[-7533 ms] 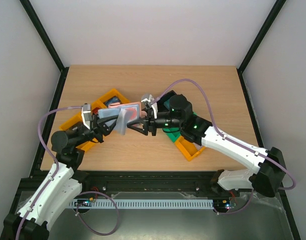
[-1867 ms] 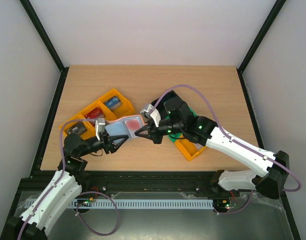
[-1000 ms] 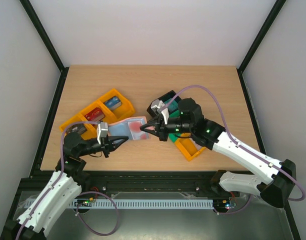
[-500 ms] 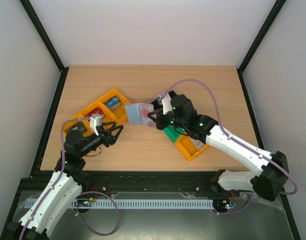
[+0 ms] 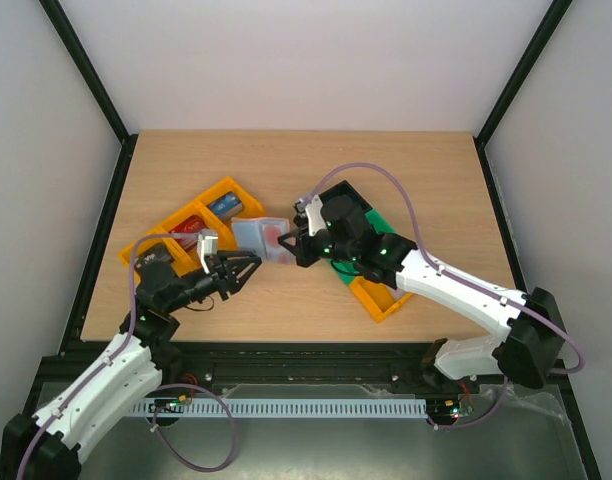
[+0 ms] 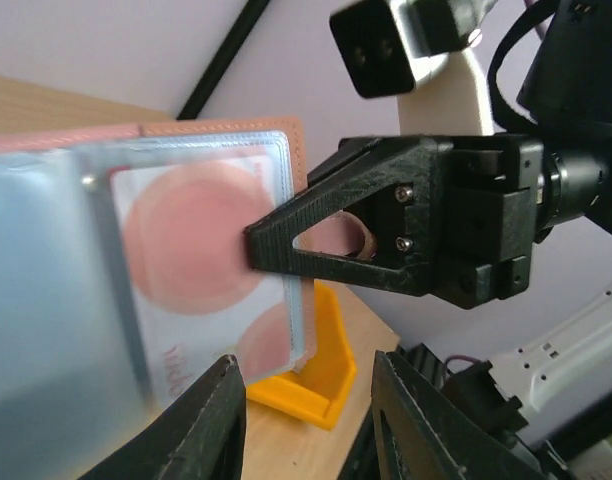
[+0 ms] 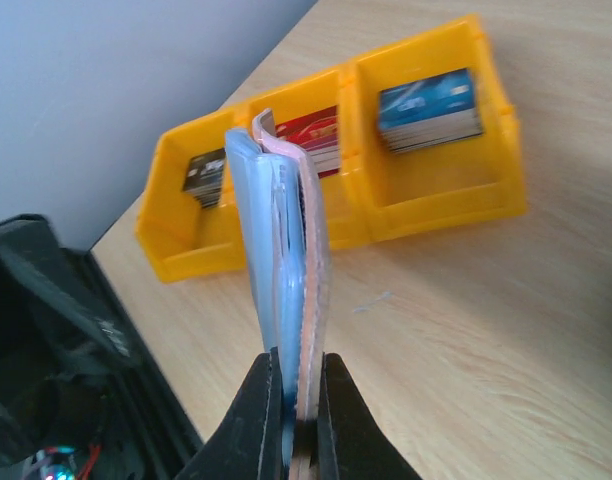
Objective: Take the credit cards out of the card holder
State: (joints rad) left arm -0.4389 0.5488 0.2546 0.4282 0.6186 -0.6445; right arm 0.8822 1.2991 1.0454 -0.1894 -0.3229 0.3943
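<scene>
1. Card holder [image 5: 261, 238] changes hands in the last second. It was up between the arms, with the left gripper [image 5: 248, 268] shut at its near edge. Now it is up beside the bin [image 5: 223, 183] and only the right gripper [image 5: 288, 244] has it.
2. Left jaws let go, spread wide, and now sit partly open with nothing in them.
3. Right jaws are clamped tight on the holder's edge. It stands on edge with its leaves slightly fanned and looks lifted off the table, though that is not certain.
4. Meaning: probably a re-grip, not a finish. A red card [image 6: 186, 250] is in the clear sleeve, and card stacks [image 7: 426, 105] sit in the bin.
5. Holder is just ahead of the left fingers [image 6: 221, 420], facing them but not between them. The right fingertip overlaps the sleeve right at the red card's edge.
</scene>
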